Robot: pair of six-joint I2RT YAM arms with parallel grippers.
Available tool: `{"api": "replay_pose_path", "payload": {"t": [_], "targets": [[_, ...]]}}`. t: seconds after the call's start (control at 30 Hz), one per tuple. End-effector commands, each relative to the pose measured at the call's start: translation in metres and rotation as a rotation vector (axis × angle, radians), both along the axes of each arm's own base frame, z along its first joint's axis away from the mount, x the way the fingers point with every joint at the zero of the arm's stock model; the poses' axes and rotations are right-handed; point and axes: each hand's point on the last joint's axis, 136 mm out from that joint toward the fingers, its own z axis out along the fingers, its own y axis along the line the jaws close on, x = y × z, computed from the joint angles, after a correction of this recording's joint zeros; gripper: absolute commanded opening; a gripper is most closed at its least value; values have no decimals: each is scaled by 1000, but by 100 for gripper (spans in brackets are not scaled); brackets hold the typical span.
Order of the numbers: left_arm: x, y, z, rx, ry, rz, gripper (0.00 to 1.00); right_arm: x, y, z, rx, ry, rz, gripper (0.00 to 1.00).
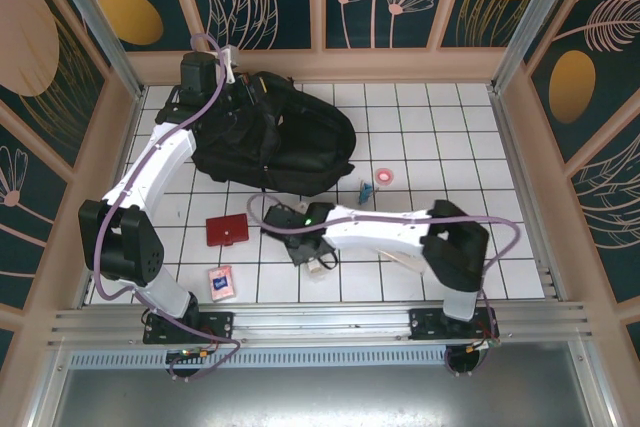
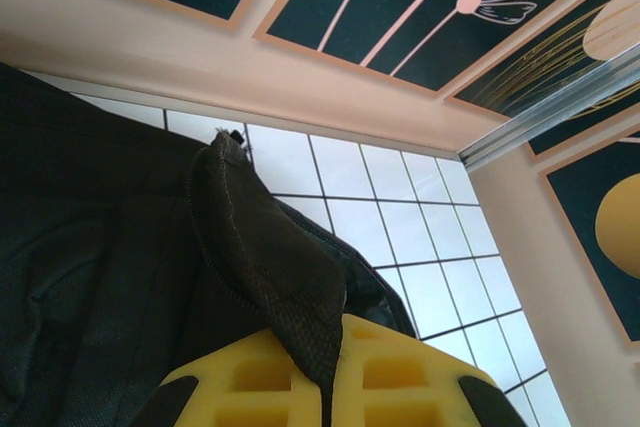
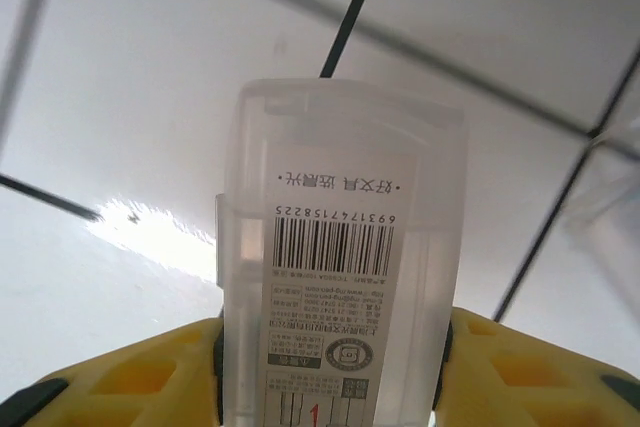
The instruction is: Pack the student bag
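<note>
On the white tiled worktop [image 1: 440, 127], the student bag [image 1: 270, 137] lies far left, its flap pinched in the left fingers [image 2: 250, 377], while the right fingers [image 3: 130, 382] clasp a clear barcoded case [image 3: 340, 247].

The student bag [image 1: 275, 137], toward 11 o'clock on the counter [image 1: 450, 147], is of black woven cloth, matt and soft, with many folds. Its flap [image 2: 270, 257] has a coarser, rough weave and a stitched edge. The left end effector [image 2: 325, 392] has fingers [image 2: 240, 377] of yellow plastic, matt and smooth; the right end effector [image 3: 333, 347] has the same yellow plastic. The box [image 3: 340, 177] is of clear, slightly frosted plastic, smooth, with a white paper label [image 3: 330, 277] printed in black. The counter is of white tiles, glossy, with a bright reflection at 9 o'clock of the box. The rail [image 1: 320, 319] at 6 o'clock is bare brushed metal. The arm shell [image 1: 380, 230] is white plastic with a light gloss.
</note>
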Motion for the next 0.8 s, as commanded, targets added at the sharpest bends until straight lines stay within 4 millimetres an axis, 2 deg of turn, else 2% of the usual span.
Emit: {"api": "replay_pose_path", "payload": {"t": [0.0,0.1,0.23,0.33,0.47,0.6,0.7,0.77], "targets": [[8,3,32,-31,-95,3,8,39,-11,51,131,-107,-82,50],[9,0,36,-53,-89,-10,8,75,-18,85,239,-161,-142,48],[9,-6,48,-90,-91,-33,7,142,-26,127,417,-192,-245,46],[10,-10,57,-117,-90,-54,7,192,-26,147,547,-199,-300,46],[10,-12,67,-132,-99,-59,6,250,-12,152,589,-210,-340,48],[12,-14,68,-132,-95,-74,6,308,10,158,657,-217,-378,48],[14,-17,65,-144,-88,-86,5,340,25,150,738,-161,-421,47],[13,-20,69,-161,-97,-102,5,351,39,138,771,-116,-448,47]]}}
